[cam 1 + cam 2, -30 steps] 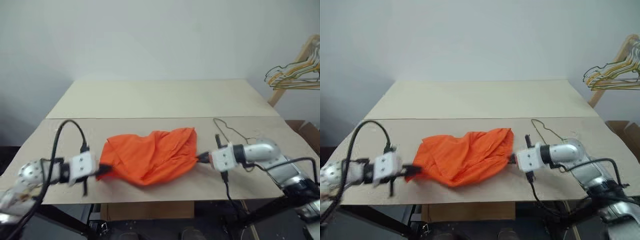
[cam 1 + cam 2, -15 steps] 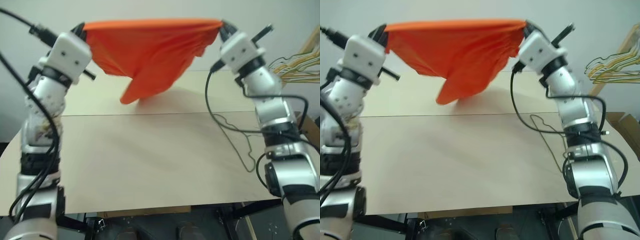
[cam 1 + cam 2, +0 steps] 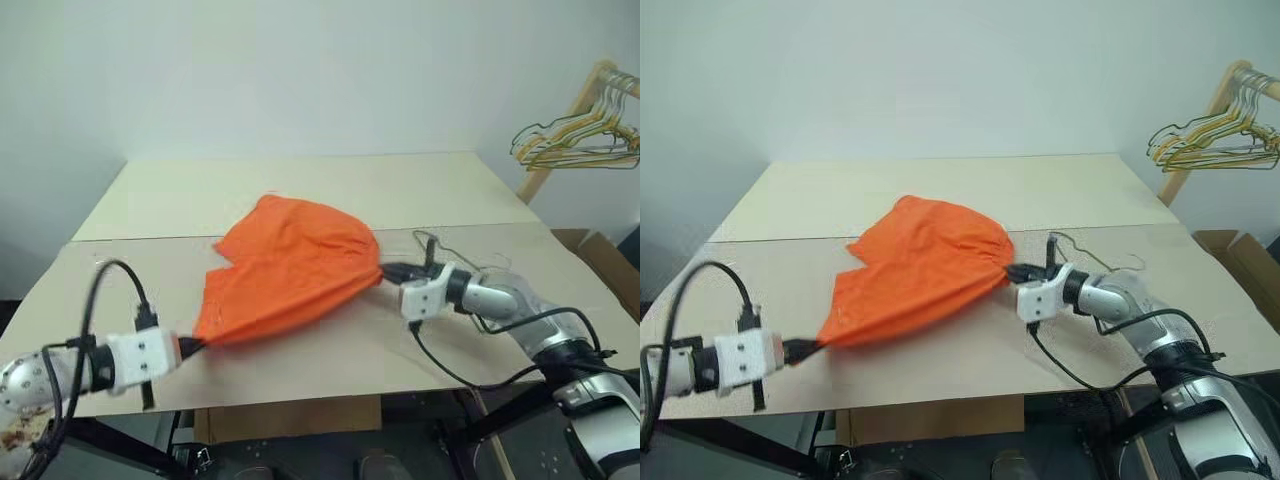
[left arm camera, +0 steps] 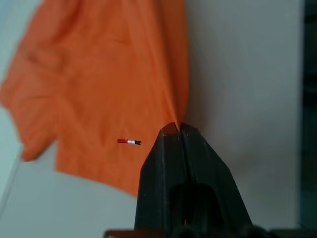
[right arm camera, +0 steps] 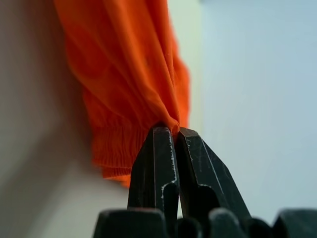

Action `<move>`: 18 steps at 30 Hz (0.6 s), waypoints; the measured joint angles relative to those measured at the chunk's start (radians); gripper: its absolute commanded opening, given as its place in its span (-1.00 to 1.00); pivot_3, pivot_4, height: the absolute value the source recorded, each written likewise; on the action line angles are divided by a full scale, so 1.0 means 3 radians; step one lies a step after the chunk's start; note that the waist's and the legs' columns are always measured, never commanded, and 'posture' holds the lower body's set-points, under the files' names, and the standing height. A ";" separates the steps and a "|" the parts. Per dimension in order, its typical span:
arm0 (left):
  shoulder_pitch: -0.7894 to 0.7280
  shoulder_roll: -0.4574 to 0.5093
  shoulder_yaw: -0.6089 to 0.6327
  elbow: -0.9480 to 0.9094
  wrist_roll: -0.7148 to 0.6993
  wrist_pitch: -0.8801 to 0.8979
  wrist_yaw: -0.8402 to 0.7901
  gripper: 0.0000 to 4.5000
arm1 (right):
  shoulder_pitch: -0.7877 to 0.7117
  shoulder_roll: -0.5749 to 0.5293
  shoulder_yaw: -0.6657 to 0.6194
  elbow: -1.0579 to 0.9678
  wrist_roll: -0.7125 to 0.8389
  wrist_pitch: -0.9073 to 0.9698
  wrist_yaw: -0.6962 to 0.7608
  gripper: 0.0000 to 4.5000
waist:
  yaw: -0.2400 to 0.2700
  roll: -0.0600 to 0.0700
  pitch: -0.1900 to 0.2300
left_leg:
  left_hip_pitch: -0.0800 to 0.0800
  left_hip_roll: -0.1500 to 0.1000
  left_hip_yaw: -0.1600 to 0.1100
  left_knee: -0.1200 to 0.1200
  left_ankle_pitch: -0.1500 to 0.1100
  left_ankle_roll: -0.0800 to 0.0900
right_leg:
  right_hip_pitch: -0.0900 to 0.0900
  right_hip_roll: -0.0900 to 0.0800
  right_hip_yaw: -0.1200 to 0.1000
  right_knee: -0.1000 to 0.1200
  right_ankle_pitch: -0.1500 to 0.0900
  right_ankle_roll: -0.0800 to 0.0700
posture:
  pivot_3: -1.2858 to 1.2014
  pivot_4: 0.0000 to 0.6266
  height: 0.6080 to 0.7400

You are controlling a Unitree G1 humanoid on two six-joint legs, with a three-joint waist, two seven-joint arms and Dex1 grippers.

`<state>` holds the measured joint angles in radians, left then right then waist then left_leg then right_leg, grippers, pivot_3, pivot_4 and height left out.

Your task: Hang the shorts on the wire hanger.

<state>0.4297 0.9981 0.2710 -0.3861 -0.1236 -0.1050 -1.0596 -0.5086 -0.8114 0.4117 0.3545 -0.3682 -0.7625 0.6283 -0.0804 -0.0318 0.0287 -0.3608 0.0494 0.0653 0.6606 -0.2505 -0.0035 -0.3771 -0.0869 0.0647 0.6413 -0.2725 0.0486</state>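
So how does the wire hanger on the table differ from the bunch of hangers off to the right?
The wire hanger is a single dull grey one lying flat on the table, partly behind the right arm. The bunch of hangers holds several, some yellow, hanging from a wooden rack beside the table. Both are thin wire with a hook.

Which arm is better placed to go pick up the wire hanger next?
Probably the right. The right gripper pinches the shorts right beside the wire hanger, which lies by that forearm. The left gripper grips the far corner, across the table.
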 measured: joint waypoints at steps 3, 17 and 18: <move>0.0147 0.0060 -0.0013 -0.0086 0.0022 -0.0001 -0.0122 -0.99 | 0.0064 -0.0210 0.0113 -0.0058 0.0001 -0.0260 0.0262 -1.00 | 0.0033 -0.0001 -0.0001 | -0.0017 -0.0002 0.0002 0.0001 -0.0005 0.0001 | -0.0019 -0.0004 0.0003 0.0002 0.0006 0.0019 | 0.03 -1.00 1.00; 0.0450 0.0116 -0.0095 -0.0519 -0.0045 0.0458 -0.0317 -0.33 | 0.0079 -0.0538 0.0134 -0.0133 0.0558 -0.0213 0.1208 -0.75 | 0.0037 -0.0004 -0.0003 | -0.0019 0.0002 0.0002 0.0001 -0.0005 0.0002 | -0.0028 0.0002 0.0006 0.0012 0.0006 0.0014 | 0.02 -1.00 1.00; 0.0450 0.0116 -0.0082 -0.0527 -0.0048 0.0465 -0.0323 -0.21 | 0.0078 -0.0538 0.0127 -0.0129 0.0558 -0.0237 0.1211 -0.64 | 0.0041 -0.0004 -0.0003 | -0.0019 0.0002 0.0002 0.0001 -0.0005 0.0002 | -0.0027 0.0002 0.0006 0.0012 0.0006 0.0014 | 0.03 -1.00 1.00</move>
<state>0.5647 1.0329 0.2465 -0.5441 -0.1379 0.0347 -1.1566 -0.4851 -0.9728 0.4496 0.3158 -0.2008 -0.8335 0.9917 -0.0679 -0.0330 0.0279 -0.3665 0.0500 0.0661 0.6609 -0.2518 -0.0029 -0.3853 -0.0863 0.0666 0.6449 -0.2707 0.0527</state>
